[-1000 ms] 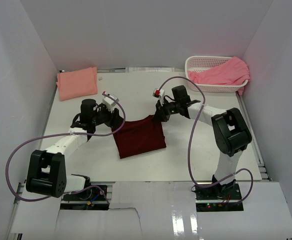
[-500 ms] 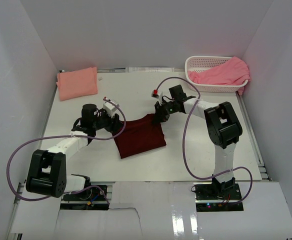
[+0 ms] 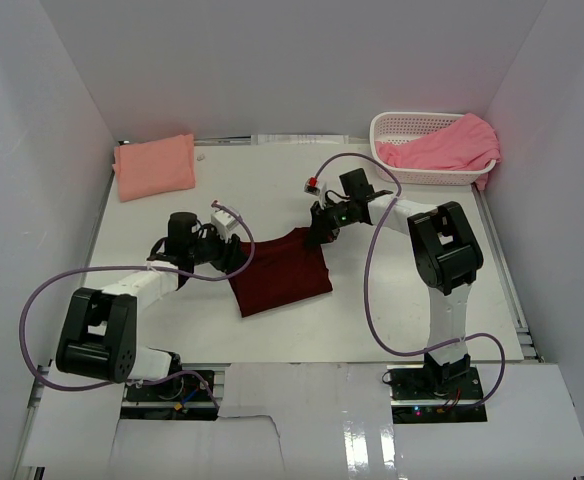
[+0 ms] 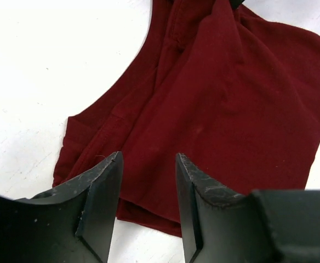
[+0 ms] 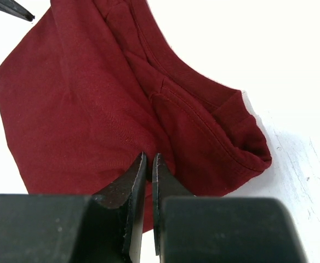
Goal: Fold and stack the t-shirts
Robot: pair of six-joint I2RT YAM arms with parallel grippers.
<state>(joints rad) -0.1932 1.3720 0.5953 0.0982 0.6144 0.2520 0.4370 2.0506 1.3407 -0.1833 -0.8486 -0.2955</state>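
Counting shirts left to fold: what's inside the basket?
A pink shirt fills the basket and drapes over its right rim. Anything beneath the shirt is covered.

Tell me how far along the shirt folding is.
Done: salmon shirt lies folded, far left. In hand: maroon shirt mid-fold, right hand pinching it, left hand open over its edge. Left: pink shirt in the basket, then stacking.

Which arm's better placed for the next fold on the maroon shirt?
Right. The right end effector looks shut on the far corner of the maroon shirt; the left end effector is open over the opposite edge, gripping nothing.
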